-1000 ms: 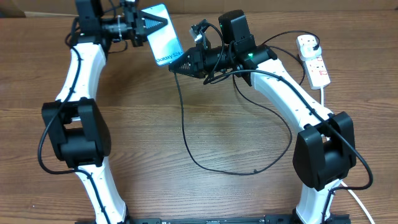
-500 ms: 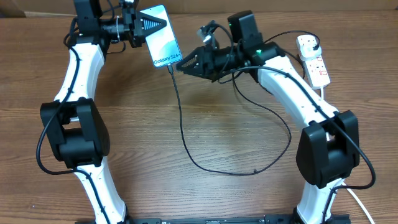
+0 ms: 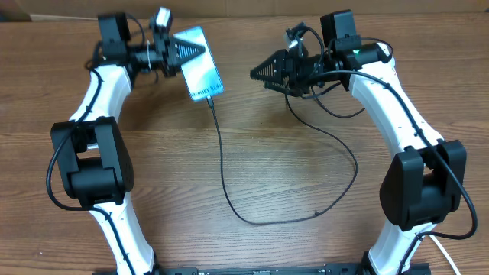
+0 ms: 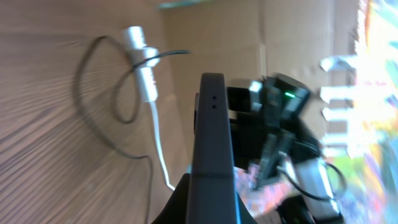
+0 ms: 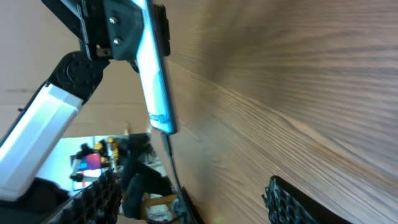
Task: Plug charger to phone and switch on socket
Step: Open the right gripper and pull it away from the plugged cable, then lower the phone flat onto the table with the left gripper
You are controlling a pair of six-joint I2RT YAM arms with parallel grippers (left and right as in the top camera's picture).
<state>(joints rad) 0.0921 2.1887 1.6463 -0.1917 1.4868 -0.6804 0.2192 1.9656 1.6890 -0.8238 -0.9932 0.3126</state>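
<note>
In the left claw (image 3: 191, 50), over the far left part of the tabletop (image 3: 168, 191), the phone (image 3: 202, 76) is clamped by its top end. One finger lies across the lit blue screen. The lettered short edge points away from the claw, toward the middle of the tabletop. In the left wrist view the phone shows edge-on, straight ahead between the fingers.

The charger (image 3: 221, 153) meets that free short edge with its small tip and looks seated there. From the tip, the thin black cable drops away from the left claw onto the wood. It runs a long way toward the near edge, bends across, then climbs back in a wide loop that passes under the right arm.

The right claw (image 3: 256, 74) hangs to the right of the phone, apart from it, tips aimed at it. Its fingers stand apart with nothing between them. Its own camera shows both of them at the lower corners, with the phone and the hanging cable ahead.

The socket (image 4: 144, 74) shows only in the left wrist view. It lies on the wood well beyond the phone, with black cable looped across it and its white cord (image 4: 158, 143) trailing off. I cannot tell how its switch stands.
</note>
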